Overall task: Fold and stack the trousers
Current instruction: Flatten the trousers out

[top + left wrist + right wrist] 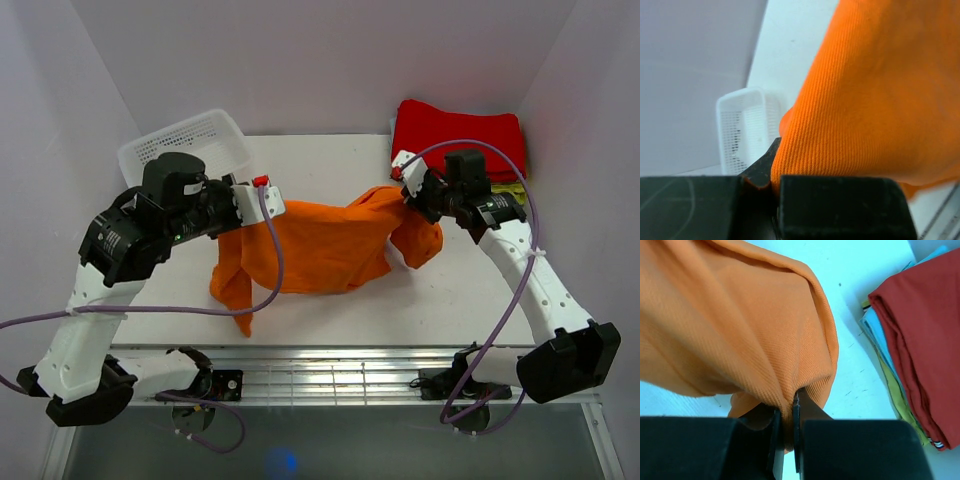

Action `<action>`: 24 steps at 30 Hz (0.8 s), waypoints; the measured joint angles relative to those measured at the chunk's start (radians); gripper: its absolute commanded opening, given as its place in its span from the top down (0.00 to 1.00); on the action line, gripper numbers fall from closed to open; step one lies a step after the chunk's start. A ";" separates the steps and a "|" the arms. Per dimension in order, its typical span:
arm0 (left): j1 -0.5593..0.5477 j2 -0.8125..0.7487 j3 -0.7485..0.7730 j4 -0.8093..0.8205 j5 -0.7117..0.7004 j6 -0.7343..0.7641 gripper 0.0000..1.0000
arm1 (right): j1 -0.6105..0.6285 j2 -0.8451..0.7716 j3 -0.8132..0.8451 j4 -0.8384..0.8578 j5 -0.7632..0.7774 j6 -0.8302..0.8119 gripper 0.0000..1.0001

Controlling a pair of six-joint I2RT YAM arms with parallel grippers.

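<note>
I am looking down on the table [330, 165], and the two arms are holding the trousers [320, 250] slung between them. The left claw [265, 203] is closed on the cloth at its left end, over the left part of the table and just in front of the white basket [190, 145]. The right claw [408, 192] is closed on the other end, just in front of the red cloth [460, 135] folded in the far right corner.

The orange cloth is sagging in the middle. One long fold is hanging down on the left toward the near edge, and a bunched lump is drooping under the right claw. I cannot tell whether the lowest folds are touching the table. A purple cable [275, 265] from the left arm is looping across the left part of the trousers.

On the left wrist camera, the jaws are shut with only a thin edge of the orange cloth [875, 100] pinched between them. The cloth is filling most of the view, with the basket [745, 130] showing beyond it on the left.

On the right wrist camera, the jaws are shut tight on a gathered ridge of the trousers [730, 330], with almost no gap between them. The cloth is spreading up and to the left from the grip. To the right, the red cloth [925, 330] is lying on top of a pile [890, 390] with light blue and yellow-green layers showing at its edge, apart from the trousers.
</note>
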 measured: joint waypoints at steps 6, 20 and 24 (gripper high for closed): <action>0.000 0.083 0.095 0.012 -0.073 0.071 1.00 | 0.000 -0.032 -0.071 0.014 0.016 -0.033 0.92; 0.000 0.158 -0.716 0.345 0.184 0.006 1.00 | -0.029 0.155 -0.075 -0.015 0.086 -0.153 0.48; 0.003 0.264 -0.793 0.505 0.126 -0.019 1.00 | -0.034 0.375 0.163 -0.040 0.098 -0.083 0.06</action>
